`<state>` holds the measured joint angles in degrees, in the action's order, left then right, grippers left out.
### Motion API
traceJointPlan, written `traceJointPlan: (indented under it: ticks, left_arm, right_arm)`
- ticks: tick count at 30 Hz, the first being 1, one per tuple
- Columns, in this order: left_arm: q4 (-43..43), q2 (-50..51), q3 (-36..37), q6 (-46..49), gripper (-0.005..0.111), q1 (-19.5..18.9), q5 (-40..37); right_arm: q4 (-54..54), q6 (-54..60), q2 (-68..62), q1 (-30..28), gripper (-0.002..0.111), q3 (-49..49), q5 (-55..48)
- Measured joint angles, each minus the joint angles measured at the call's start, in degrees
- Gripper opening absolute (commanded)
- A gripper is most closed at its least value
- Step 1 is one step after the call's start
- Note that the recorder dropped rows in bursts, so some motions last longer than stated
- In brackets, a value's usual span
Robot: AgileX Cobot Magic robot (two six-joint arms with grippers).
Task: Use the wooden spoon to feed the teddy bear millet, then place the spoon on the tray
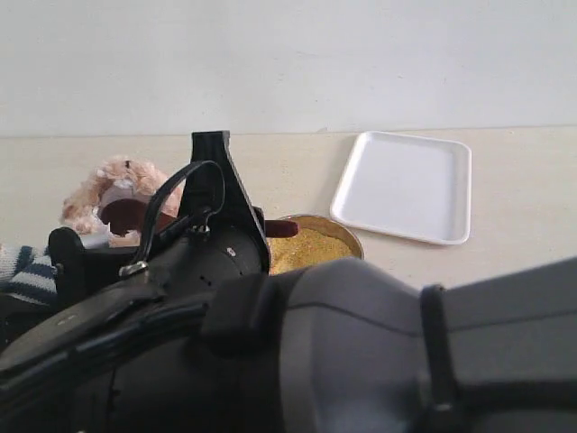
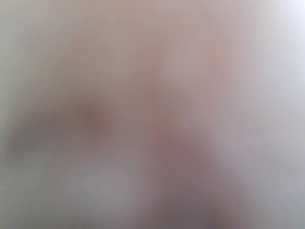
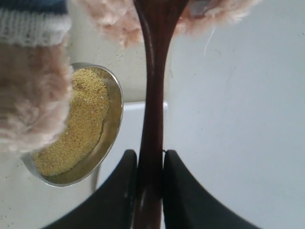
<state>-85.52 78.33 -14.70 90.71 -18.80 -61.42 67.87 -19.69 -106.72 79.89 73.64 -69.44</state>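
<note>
Gripping the wooden spoon [image 3: 155,95] by its slim handle, the right pincer [image 3: 150,160] is clamped firmly; the left pincer's state I cannot tell. Light, stiff and smooth, the spoon may swivel, so a mid-handle hold suits. Its bowl is at the teddy bear [image 1: 117,185], middle left; millet [image 1: 311,248] centre, tray [image 1: 406,185] upper right.

free: table [image 1: 523,198] around tray [image 1: 406,185] | blocked: bowl [image 1: 353,240] of millet [image 1: 311,248] just beside teddy bear [image 1: 113,185], arm [image 1: 361,352] across foreground
</note>
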Motion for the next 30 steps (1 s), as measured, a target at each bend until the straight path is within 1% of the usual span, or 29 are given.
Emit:
traceJointPlan:
  ticks: [11,18,22,26,30]
  left_arm:
    - [0.0,0.0,0.0,0.0,0.005,0.0,0.0]
    - [0.0,0.0,0.0,0.0,0.005,0.0,0.0]
    - [0.0,0.0,0.0,0.0,0.005,0.0,0.0]
    - [0.0,0.0,0.0,0.0,0.005,0.0,0.0]
    - [0.0,0.0,0.0,0.0,0.005,0.0,0.0]
  right_arm:
    - [-0.5,-5.3,3.7,0.0,0.004,-0.1,-0.1]
    - [-6.9,-7.6,10.2,0.0,0.004,-0.1,-0.1]
    - [-13.4,-7.5,14.3,-0.5,0.004,-0.1,-0.1]
    - [-22.2,-4.4,17.7,-4.4,0.004,-0.1,0.0]
    - [-30.0,1.9,19.1,-11.1,0.004,-0.1,-0.2]
